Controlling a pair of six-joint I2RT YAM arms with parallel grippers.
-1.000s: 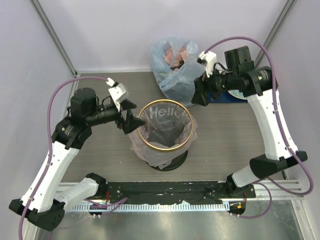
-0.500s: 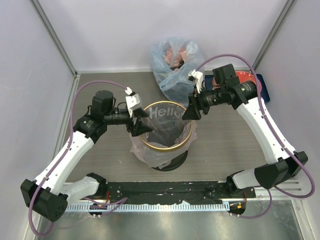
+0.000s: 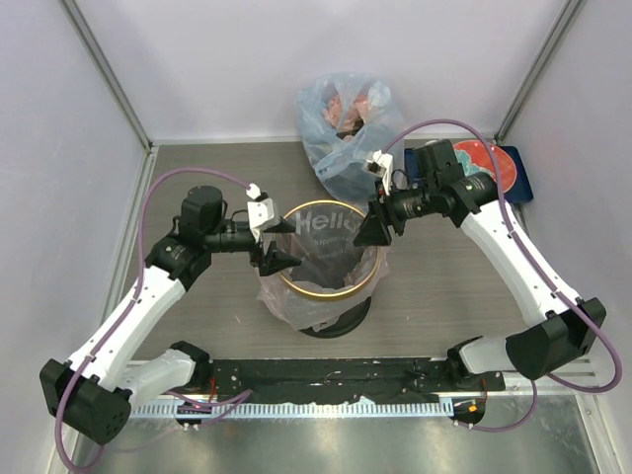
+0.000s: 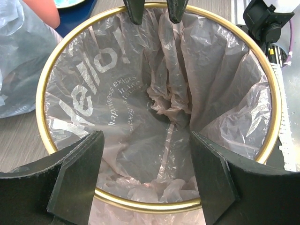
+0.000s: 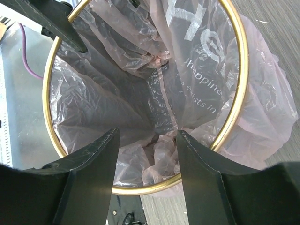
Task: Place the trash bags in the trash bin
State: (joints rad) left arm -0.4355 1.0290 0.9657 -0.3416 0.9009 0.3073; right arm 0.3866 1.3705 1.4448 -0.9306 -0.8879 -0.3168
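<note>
Both arms have closed in on the trash bin [image 3: 348,322]. The left gripper [image 3: 280,260] now sits over the left side of the gold hoop [image 3: 326,293], and the right gripper [image 3: 372,231] over the right side. A second ago the left one hung outside the rim and the right one was back by the bluish bag [image 3: 346,128]. Both pairs of jaws are spread, pinching nothing. The pink trash bag [image 4: 140,93] lines the bin, its mouth folded out under the hoop, looking unchanged throughout. Judgement: the bag is essentially seated, and the arms are probably positioned to press or tidy the liner.
</note>
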